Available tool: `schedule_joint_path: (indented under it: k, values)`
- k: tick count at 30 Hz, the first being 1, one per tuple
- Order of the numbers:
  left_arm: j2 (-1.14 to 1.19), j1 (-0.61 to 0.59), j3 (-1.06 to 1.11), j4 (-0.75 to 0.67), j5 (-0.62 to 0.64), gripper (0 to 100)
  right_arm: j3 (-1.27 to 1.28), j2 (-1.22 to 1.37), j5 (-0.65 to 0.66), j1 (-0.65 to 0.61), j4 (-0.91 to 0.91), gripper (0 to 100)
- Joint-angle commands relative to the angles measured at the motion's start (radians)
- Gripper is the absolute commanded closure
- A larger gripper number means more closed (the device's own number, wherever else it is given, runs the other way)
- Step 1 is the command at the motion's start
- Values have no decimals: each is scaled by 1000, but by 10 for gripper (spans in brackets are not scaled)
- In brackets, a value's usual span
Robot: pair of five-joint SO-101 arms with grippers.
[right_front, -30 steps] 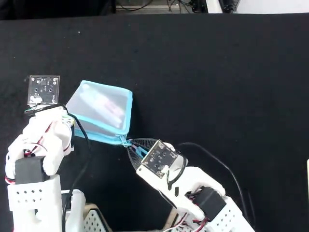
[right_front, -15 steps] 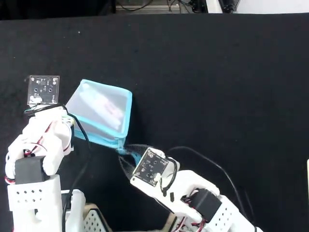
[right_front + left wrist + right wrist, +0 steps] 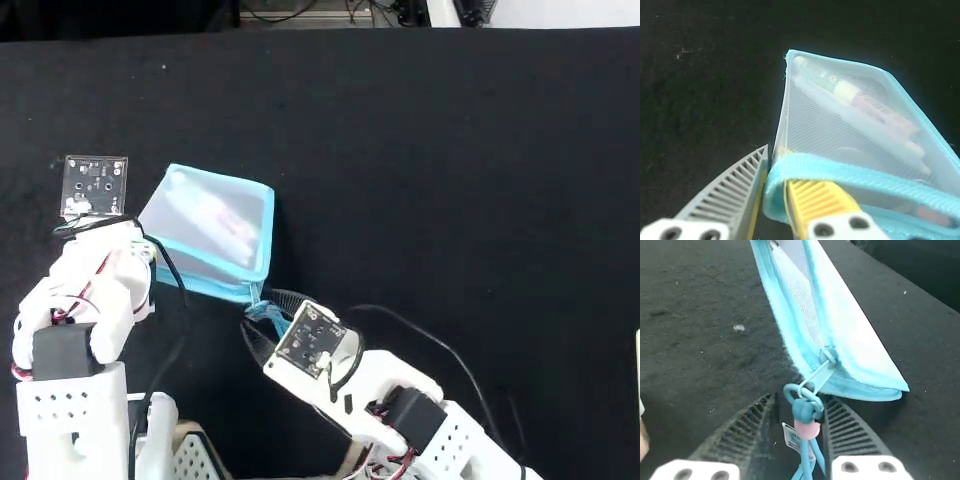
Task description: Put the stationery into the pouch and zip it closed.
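The pouch (image 3: 215, 225), lying toward 9 o'clock from the middle of the table (image 3: 450, 150) with the stationery (image 3: 860, 105) packed inside its mesh, is turned slightly from where it lay a second ago, and its 8 o'clock corner is clamped between the fingers of the left gripper (image 3: 776, 167). The right gripper (image 3: 798, 399), at the pouch's 5 o'clock corner, has been shifted toward 8 o'clock, and its fingers are held apart with the zip pull (image 3: 805, 407) hanging loose between them. Since the slider (image 3: 828, 356) is found at the zip's end, the closing is judged done or nearly so.
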Motion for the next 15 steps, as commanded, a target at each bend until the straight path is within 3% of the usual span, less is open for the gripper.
schedule_joint_path:
  k: [1, 5, 9, 15]
  values:
    - [-9, 12, -4, -18, 9, 970, -45, -162, -11, 23, -29, 976]
    - [-9, 16, -4, -18, 9, 970, -61, -162, -34, 127, -32, 973]
    - [-9, 18, -4, -18, 9, 970, -58, -162, -164, 150, -34, 969]
    - [-9, 18, -4, -18, 9, 970, -53, -159, -121, 144, -28, 969]
